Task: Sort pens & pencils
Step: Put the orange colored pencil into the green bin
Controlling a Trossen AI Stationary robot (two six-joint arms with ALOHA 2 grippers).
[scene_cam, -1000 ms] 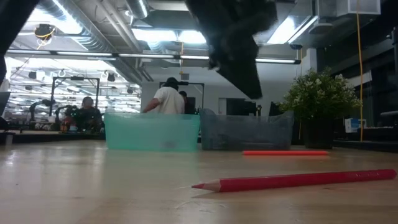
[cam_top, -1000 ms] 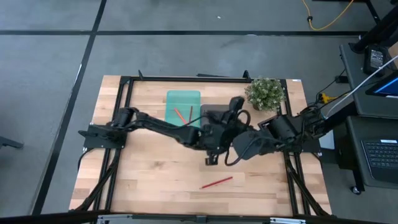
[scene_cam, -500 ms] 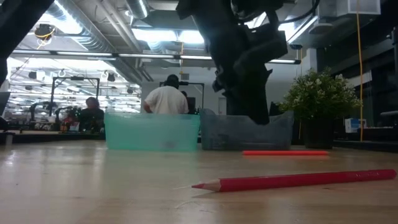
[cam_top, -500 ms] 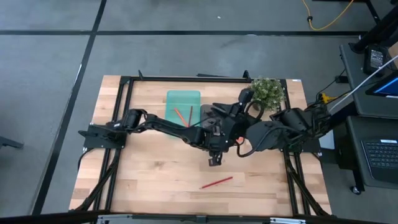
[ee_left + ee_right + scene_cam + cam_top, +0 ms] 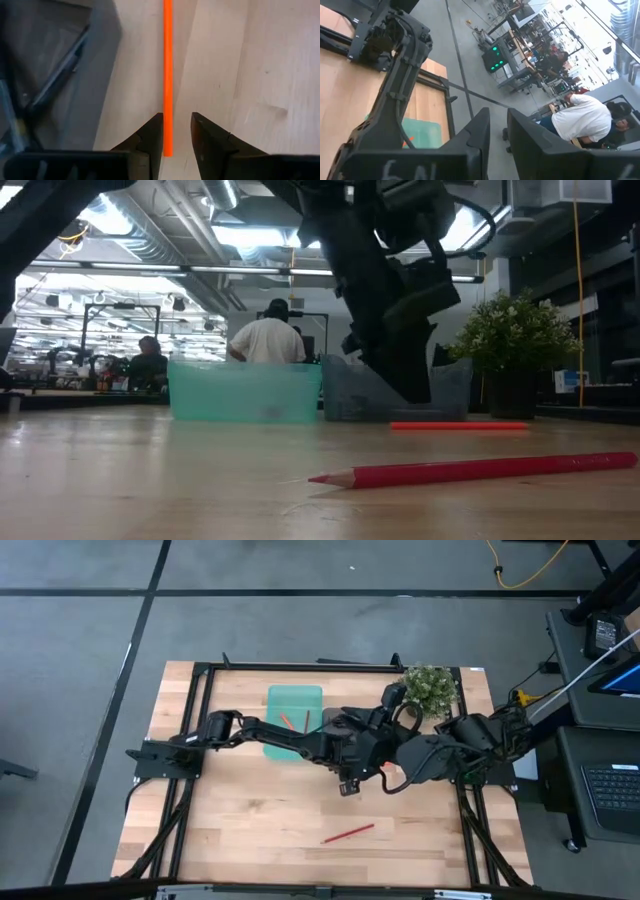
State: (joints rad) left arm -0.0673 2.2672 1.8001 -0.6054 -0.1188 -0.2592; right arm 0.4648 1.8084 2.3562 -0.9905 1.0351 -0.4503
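- The left gripper point(image 5: 347, 787) is being seen nearer the grey plastic tray point(image 5: 333, 720) than a second ago, drawn back from the open wooden tabletop point(image 5: 240, 810).
- In the low view that gripper point(image 5: 415, 392) is being shown lower, its tip now overlapping the grey tray's wall point(image 5: 345, 395); earlier it was hanging above the tray's rim.
- The right arm's wrist is being held closer to the small potted green plant point(image 5: 428, 688) and the grey tray, with its black cable loop swung toward the plant.
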